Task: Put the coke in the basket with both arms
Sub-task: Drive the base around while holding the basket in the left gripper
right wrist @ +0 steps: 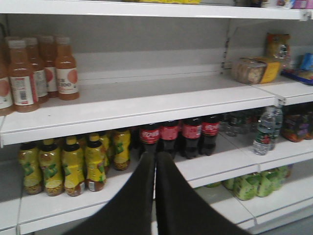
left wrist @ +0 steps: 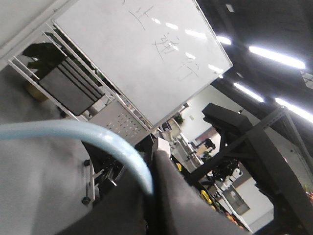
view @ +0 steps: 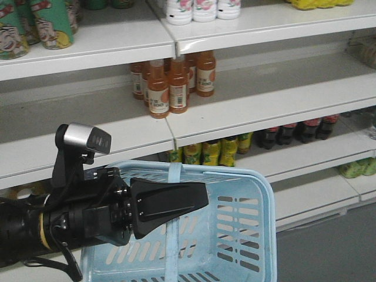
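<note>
— Front view?
— The left gripper (view: 200, 198) sits at the handle (view: 174, 173) of the blue basket (view: 261, 247); its inside looks bare.
— Left wrist?
— Its fingers (left wrist: 181, 200) are closed on that handle.
— Right wrist?
— The right gripper (right wrist: 155, 155) is closed, empty, pointing at dark cola bottles (right wrist: 178, 134). The coke is on the shelf below the juice.

Basket (view: 247, 188) is positioned low, before the shelves (view: 264, 106). Juice bottles (view: 170, 82) are stood on the shelf above it; one shelf lower, cola bottles (right wrist: 181, 134) are lined right of tea bottles (right wrist: 73, 164).
</note>
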Robot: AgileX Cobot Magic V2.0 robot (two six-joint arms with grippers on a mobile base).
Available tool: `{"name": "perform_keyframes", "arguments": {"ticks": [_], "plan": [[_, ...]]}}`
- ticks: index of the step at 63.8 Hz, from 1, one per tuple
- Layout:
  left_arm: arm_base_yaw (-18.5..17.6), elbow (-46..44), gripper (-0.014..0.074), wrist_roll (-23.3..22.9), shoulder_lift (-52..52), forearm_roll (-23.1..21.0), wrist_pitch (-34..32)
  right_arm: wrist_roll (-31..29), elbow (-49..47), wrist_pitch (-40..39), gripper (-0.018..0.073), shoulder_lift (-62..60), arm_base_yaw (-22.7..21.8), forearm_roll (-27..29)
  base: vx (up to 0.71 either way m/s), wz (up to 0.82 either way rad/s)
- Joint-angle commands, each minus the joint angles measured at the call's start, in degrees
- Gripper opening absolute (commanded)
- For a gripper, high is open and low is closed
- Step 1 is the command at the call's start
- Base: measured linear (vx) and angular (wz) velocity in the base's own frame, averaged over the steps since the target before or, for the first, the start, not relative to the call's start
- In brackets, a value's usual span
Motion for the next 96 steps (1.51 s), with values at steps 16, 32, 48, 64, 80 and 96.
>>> {"name": "perform_keyframes", "arguments": {"ticks": [16,32,48,64,80,96], "plan": [[-0.2,-1.5,-0.0007,0.7,-1.9,-4.2,-12.8,-0.5,0.5,-4.1,-0.0005,-1.0,-0.2,-0.8,-0.04,-0.56],[-0.2,-1.5,-0.0007,0.7,-1.9,-4.2,-12.8,-0.5,0.5,-4.1,-0.0005,-1.0,-0.2,-0.8,-0.05,-0.54],[-0.2,-1.5,-0.0006,0.7,-1.9,-4.2,-12.8,-0.5,0.5,-4.1,-0.0005,-1.0,-0.2,-0.8,-0.04,-0.47],[-0.2,-1.5,-0.0006,0.7,-1.9,-4.2,-12.8,-0.5,0.5,-4.1,-0.0005,-1.0,-0.2,-0.8,-0.03,-0.40],[-0.2,-1.5,-0.0006,0.7,-1.9,-4.2,-12.8,-0.5,0.5,-4.1,-0.0005,-1.0,-0.2,-0.8,-0.01,-0.40],[-0.2,-1.5,-0.0006,0.7,-1.9,-4.2,-12.8,-0.5,0.5,-4.1,-0.0005,-1.0,-0.2,-0.8,0.02,-0.42]]}}
